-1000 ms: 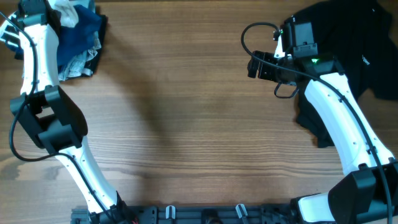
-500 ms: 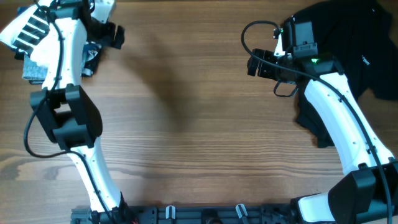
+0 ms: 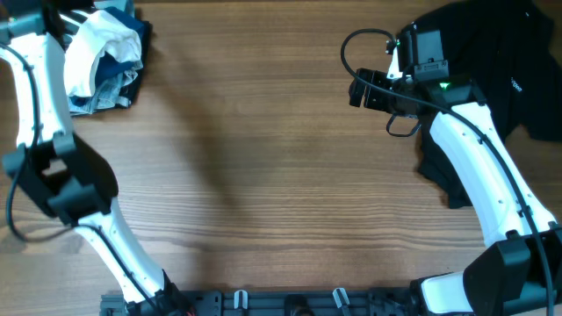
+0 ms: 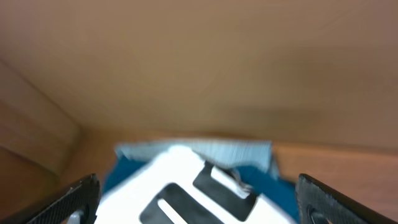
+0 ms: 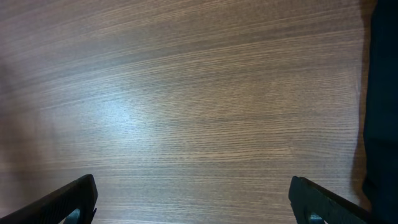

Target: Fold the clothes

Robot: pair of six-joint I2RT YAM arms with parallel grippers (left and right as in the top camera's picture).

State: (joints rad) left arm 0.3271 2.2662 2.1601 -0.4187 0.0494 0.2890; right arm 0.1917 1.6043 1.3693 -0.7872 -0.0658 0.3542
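Note:
The clothes lie in two places. A crumpled pile [image 3: 101, 53] of white, blue and grey garments sits at the table's far left corner. In the left wrist view its white T-shirt with black stripes [image 4: 180, 196] lies on blue cloth [image 4: 121, 171], blurred. My left gripper [image 4: 199, 202] hangs over that shirt, open, with the fingers wide apart on either side of it and gripping nothing. A black garment [image 3: 500, 53] is spread at the far right, and its edge [image 5: 380, 93] shows in the right wrist view. My right gripper [image 3: 358, 92] hovers open over bare wood [image 5: 186, 106], left of the black garment.
The wooden table [image 3: 263, 158] stretches between the two heaps. My right arm [image 3: 479, 167] lies across the lower part of the black garment. A black rail [image 3: 281, 303] with the arm bases runs along the near edge.
The left gripper has opened. The striped shirt, held up at the far left half a second ago, now rests on the pile. The left arm swung left. The right arm stayed still.

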